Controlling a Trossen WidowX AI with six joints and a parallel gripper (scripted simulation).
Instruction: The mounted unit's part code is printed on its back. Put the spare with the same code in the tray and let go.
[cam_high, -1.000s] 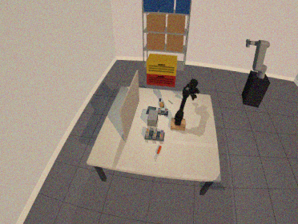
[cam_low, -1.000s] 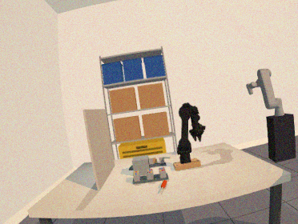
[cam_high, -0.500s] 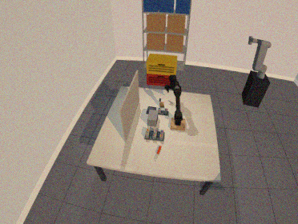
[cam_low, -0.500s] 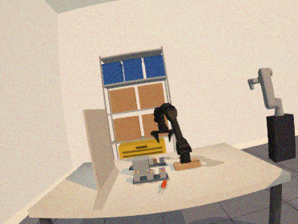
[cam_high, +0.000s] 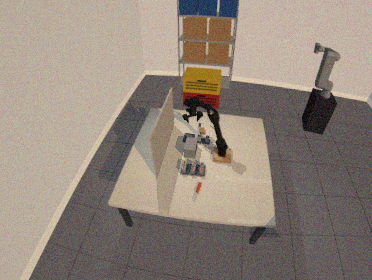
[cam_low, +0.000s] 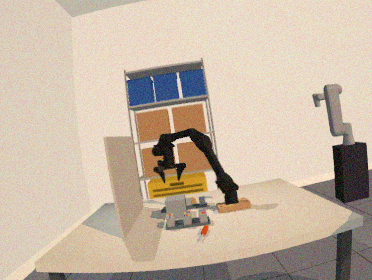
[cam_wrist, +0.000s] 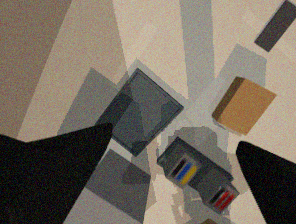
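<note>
Top view: arm base block (cam_high: 223, 156) sits near table centre, arm reaches toward 11 o'clock, gripper (cam_high: 192, 118) hangs above the far table edge by the upright panel (cam_high: 163, 150). Mounted unit (cam_high: 190, 145) is the grey box just at 6 o'clock from the gripper; spares rack (cam_high: 192, 168) further down at 6, near the table (cam_high: 250, 200) middle. Red-handled tool (cam_high: 198, 188) beyond that. Can't pick out the tray for sure from here.

Exterior view: gripper (cam_low: 169, 173) is up in the air, fingers pointing down, spread wide, nothing between them. Mounted unit (cam_low: 176, 205) lies below and slightly to 5 o'clock; spares (cam_low: 192, 218) sit in front of it, well below the fingers. No contact w/ anything.

Wrist view: both fingers at the lower frame corners, wide apart, empty. Dark flat rectangular thing (cam_wrist: 145, 107) at centre, prob the tray, can't confirm. Two coded faces at 5 o'clock: blue/yellow stripes (cam_wrist: 182, 170), red stripes (cam_wrist: 224, 196), long axes running roughly 2-to-8. Can't tell whether these are spares or the unit's back. Tan block (cam_wrist: 245, 105) at 2 o'clock.

My read: still the look-at-the-code stage, no spare picked. Next move turns on the match lying toward 5 o'clock of the fingers, lower than them.
</note>
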